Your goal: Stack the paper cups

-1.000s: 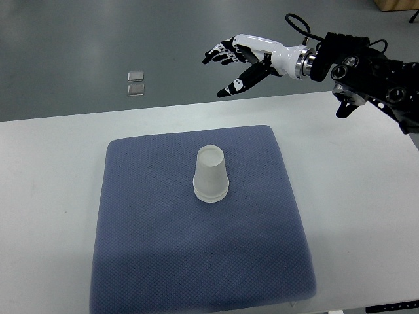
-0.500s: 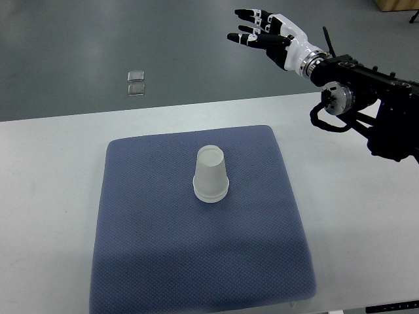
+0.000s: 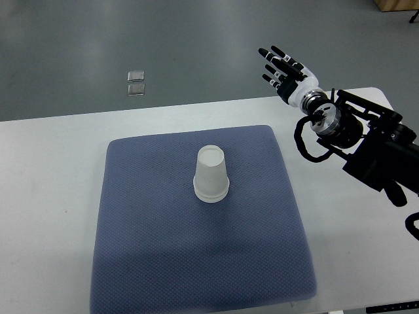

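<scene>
A white paper cup stack [image 3: 211, 175] stands upside down in the middle of the blue-grey mat [image 3: 163, 261]. My right hand [image 3: 283, 70] is raised above the table's far edge, up and to the right of the cups and well apart from them. Its fingers are spread and it holds nothing. The black right arm [image 3: 366, 147] runs in from the right edge. The left arm is out of view.
The mat lies on a white table [image 3: 46, 196]. Beyond the table's far edge is grey floor with two small square plates [image 3: 136, 82] set in it.
My right hand has drawn back to the right and nearer the table edge, away from the cups, with its fingers staying spread. The cup stack has not moved.
</scene>
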`<state>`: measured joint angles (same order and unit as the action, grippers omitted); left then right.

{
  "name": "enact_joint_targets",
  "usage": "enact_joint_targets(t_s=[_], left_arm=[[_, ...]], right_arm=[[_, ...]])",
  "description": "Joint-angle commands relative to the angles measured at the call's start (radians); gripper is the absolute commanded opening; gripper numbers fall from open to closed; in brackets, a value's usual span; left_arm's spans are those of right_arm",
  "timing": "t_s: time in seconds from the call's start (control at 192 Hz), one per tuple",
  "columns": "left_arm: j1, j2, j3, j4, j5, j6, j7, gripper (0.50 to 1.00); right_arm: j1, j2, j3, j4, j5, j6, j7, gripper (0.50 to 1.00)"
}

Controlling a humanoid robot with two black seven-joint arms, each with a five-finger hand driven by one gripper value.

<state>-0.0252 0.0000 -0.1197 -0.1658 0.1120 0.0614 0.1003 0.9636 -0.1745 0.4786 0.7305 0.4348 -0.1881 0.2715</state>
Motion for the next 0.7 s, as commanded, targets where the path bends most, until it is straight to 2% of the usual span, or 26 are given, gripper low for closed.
enact_joint_targets(t_s=[0.0,0.156,0.339,0.698], left_arm=[[0.001,0.0,0.0,0.0,0.0,0.0,-0.001,1.0],[-0.001,0.0,0.0,0.0,0.0,0.0,0.001,1.0],[0.001,0.0,0.0,0.0,0.0,0.0,-0.001,1.0],[0.001,0.0,0.0,0.0,0.0,0.0,0.001,1.0]], right_arm=[[-0.04,0.017,0.061,-0.016,-0.011,0.029,0.005,0.921],[-0.06,0.021,0.051,-0.068,-0.015,0.121,0.018,0.921],[-0.112,0.018,0.052,-0.105,-0.015,0.187,0.02,0.921],[-0.123,0.017,0.063,-0.115,-0.015,0.199,0.02,0.921]])
